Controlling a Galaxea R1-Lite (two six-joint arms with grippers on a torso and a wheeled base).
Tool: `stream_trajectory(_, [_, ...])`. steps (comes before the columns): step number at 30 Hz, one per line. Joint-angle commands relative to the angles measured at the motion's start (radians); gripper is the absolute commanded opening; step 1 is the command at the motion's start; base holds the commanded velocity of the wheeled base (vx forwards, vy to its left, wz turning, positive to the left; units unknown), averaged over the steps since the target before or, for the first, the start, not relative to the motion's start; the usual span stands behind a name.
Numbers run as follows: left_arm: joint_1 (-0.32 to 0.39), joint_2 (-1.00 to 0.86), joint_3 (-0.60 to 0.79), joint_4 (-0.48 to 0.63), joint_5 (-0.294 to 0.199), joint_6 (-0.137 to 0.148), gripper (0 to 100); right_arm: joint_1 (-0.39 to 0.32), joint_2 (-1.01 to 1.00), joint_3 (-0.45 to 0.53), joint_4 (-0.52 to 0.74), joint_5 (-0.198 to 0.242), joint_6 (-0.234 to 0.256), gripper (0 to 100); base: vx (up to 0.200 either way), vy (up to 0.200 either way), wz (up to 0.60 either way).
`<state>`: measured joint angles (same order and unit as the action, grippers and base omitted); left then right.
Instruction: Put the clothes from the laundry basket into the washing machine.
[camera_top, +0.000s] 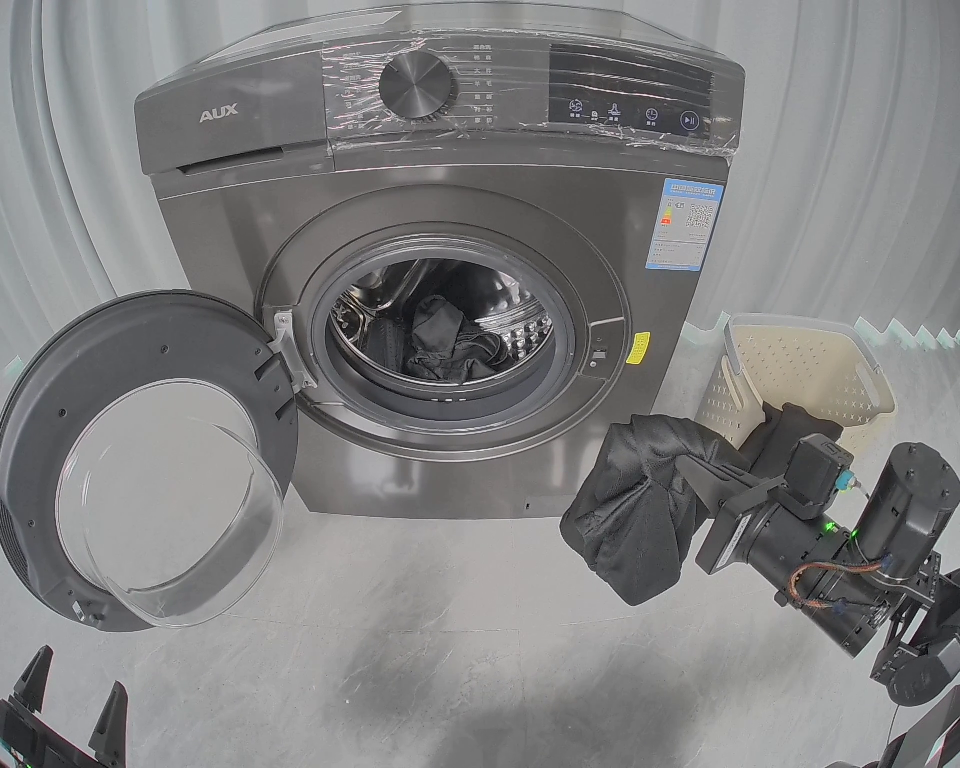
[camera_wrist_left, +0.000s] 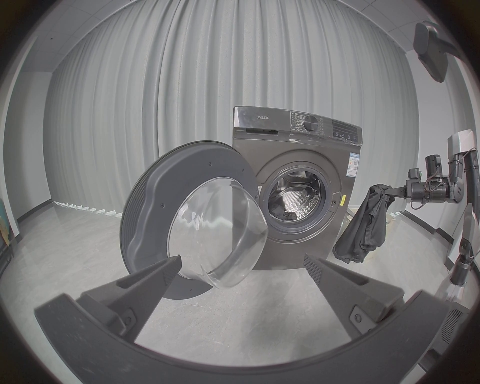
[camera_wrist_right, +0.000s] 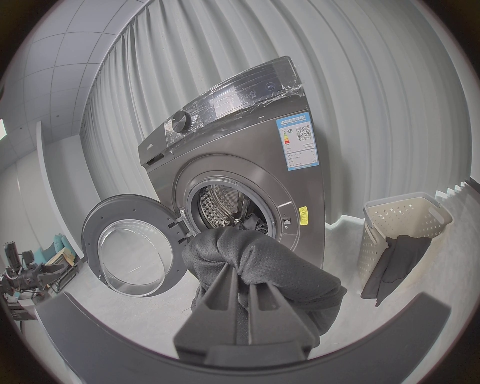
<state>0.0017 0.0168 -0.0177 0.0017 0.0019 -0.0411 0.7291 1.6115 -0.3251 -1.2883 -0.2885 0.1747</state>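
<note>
partway | dark clothes (camera_top: 445, 340) in washing machine drum (camera_top: 522, 332) | right tool (camera_wrist_right: 243, 280) clamped on black garment (camera_top: 630, 520), midair beside laundry basket (camera_top: 800, 375) | left tool (camera_wrist_left: 241, 261) released, empty | second garment (camera_wrist_right: 395, 260) over basket rim

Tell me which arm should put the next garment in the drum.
Right. The right claw is shut on a dark garment before the washing machine, whose door stands open. The left claw is open and empty, low by the door.
</note>
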Motion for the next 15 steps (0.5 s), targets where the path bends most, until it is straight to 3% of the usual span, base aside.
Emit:
stream_trajectory(1, [0.000,-0.017,0.015,0.000,0.001,0.000,100,-0.001,0.007,0.000,0.000,0.000,0.000,0,0.000,0.000,0.00])
stream_trajectory(12, [0.000,-0.017,0.015,0.000,0.001,0.000,100,0.001,0.007,0.006,0.000,0.002,0.000,0,0.000,0.000,0.00])
stream_trajectory(15, [0.000,-0.017,0.015,0.000,0.001,0.000,100,0.001,0.005,0.006,0.000,0.002,0.000,0,0.200,0.000,0.00])
